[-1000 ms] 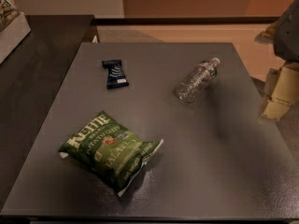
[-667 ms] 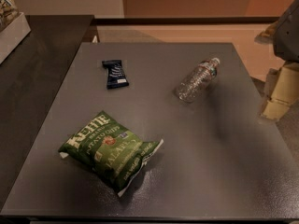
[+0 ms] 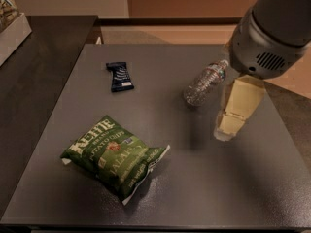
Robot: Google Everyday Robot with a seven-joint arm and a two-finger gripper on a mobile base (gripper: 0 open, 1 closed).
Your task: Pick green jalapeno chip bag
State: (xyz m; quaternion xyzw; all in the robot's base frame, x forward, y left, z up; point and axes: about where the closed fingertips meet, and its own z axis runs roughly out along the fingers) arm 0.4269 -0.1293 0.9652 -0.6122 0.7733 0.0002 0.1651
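The green jalapeno chip bag point(image 3: 114, 155) lies flat on the grey table point(image 3: 204, 188) at the front left, with white "Kettle" lettering facing up and pale sealed ends. My gripper point(image 3: 225, 129) is cream coloured and hangs below the grey arm housing point(image 3: 269, 30) over the right side of the table. It points down, well to the right of the bag and just right of a clear bottle. It holds nothing that I can see.
A clear plastic water bottle point(image 3: 204, 81) lies on its side right of centre. A small dark blue wrapper point(image 3: 119, 76) lies at the back left. A dark counter point(image 3: 34, 72) adjoins the table on the left, with a box point(image 3: 10, 21) at its far corner.
The arm and gripper have moved left and forward from the right edge to above the table's right side, beside the bottle. The bag, bottle and wrapper have not moved.
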